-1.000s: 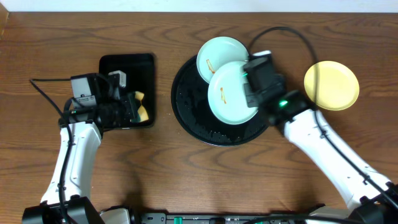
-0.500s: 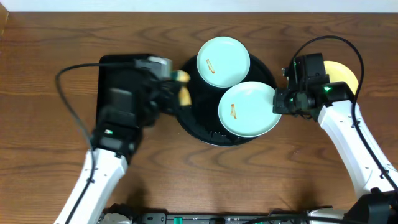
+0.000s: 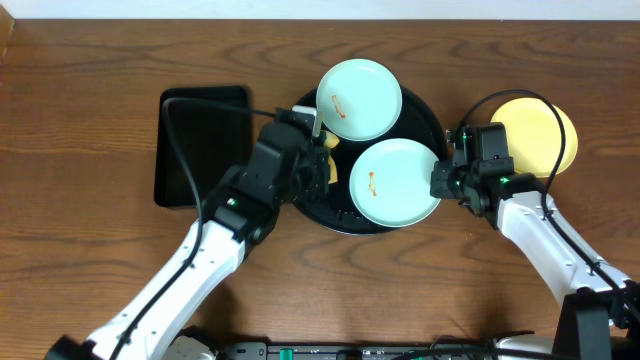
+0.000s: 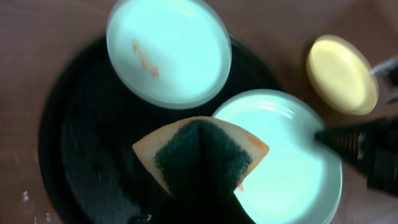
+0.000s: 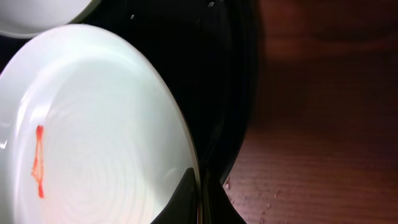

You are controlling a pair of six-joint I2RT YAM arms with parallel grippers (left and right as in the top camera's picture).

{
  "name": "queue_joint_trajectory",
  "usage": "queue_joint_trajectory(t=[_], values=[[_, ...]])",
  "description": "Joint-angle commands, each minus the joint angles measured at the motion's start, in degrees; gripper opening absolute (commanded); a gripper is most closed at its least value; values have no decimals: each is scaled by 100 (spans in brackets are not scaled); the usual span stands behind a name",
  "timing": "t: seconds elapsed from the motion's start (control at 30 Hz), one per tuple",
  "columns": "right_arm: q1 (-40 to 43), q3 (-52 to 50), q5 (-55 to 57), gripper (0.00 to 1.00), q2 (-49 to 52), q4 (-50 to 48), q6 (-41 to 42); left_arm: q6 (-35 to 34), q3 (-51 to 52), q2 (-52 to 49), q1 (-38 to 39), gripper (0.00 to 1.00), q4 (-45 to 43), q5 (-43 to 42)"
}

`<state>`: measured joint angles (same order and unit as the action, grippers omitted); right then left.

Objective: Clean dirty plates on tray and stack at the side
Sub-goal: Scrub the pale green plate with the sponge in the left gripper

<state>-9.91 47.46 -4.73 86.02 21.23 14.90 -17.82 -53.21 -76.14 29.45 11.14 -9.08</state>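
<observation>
While my left end effector (image 3: 318, 163) is clamped on the folded sponge (image 4: 202, 149), scrub side facing back toward the wrist, it hangs over the left half of the round tray (image 3: 300, 205). The near mint plate (image 3: 397, 181) lies just to the right of it. That plate sits on the right part of the tray, and its right rim is pinched between the closed fingers of my right end effector (image 3: 440, 183). The right wrist view shows the tips (image 5: 200, 193) meeting on that edge.

The coming wipe turns on the orange streak (image 3: 372, 181). It lies on the left half of the near plate and runs roughly near to far. It is right of the sponge and close to it, so my left arm is much the nearer one. My right arm only steadies the plate from the opposite side.

The far mint plate (image 3: 359, 99) rests on the far edge of the tray, touching or just overlapping the near one, with its own orange mark. The yellow plate (image 3: 535, 137) sits on the bench (image 3: 100, 60) right of the tray, and looks clean from above.

Half a second ago the sponge was at the tray's left rim, and a second ago it was back at the rectangular tray (image 3: 200, 140). It has since travelled right, in over the tray. My right arm, which then already held the near plate's rim, has brought the plate nearer and to the right.
</observation>
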Motion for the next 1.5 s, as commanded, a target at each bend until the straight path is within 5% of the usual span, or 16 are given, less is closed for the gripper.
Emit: queue_joint_trajectory(t=[0.0,0.17,0.43,0.8,1.47], values=[[-68,-136,385,1,-57,-153,249,-96,-868,-544,4,7,468,-372],[-107,-317,787,1,-42,-466,245,129,-2146,-1388,26,7,1742,-546],[-271,-601,883,1,-17,-990,337,122,-2201,-1965,544,7,1661,-535],[-293,-601,879,1,-17,-990,354,1078,-2197,-3150,1137,7,1106,-372],[-293,-601,879,1,-17,-1012,354,1180,-1598,-3707,1182,8,-595,-369]])
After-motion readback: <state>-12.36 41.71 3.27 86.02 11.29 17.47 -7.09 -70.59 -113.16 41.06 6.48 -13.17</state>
